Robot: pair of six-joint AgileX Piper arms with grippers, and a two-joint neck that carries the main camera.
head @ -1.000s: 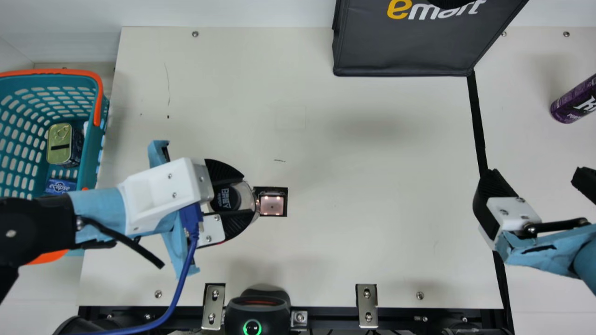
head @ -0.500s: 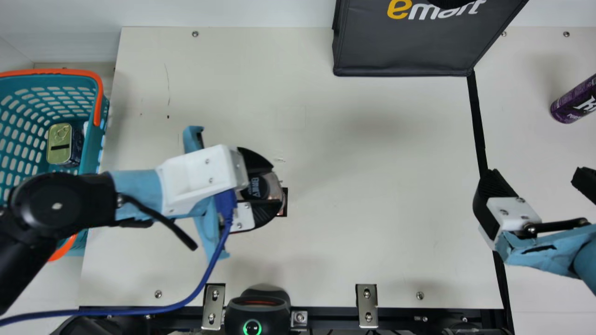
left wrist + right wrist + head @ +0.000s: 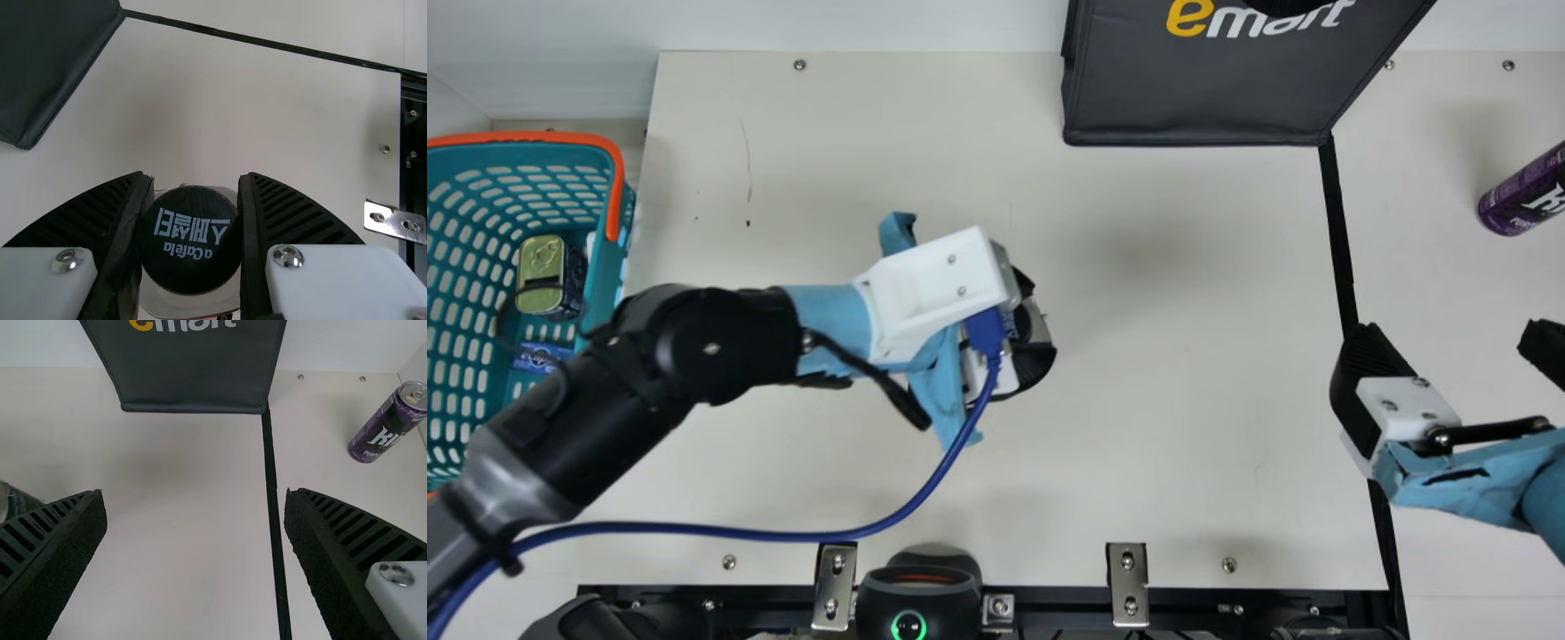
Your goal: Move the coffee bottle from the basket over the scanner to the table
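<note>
Main view, just about the centre: the coffee bottle (image 3: 1035, 327) is clasped between the left gripper's (image 3: 1042, 321) ribbed fingers, over the table (image 3: 1156, 462). Toward the right edge, the right gripper (image 3: 1449, 332) gapes wide. Far left, the teal basket (image 3: 603, 267) holds a tin (image 3: 537, 258).

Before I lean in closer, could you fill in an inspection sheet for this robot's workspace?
Surface: cream table with a thin scratch and screws.
Job's things: coffee bottle, upper part visible; teal basket at the main view's left.
Clutter: tin and blue pack in the basket; purple can at right; black bag at the far edge.
Grippers: left gripper closed on the bottle; right gripper open.
Cables: blue cable curving from the left gripper to lower left.
Surroundings: white wall; device with green light at the near edge.
</note>
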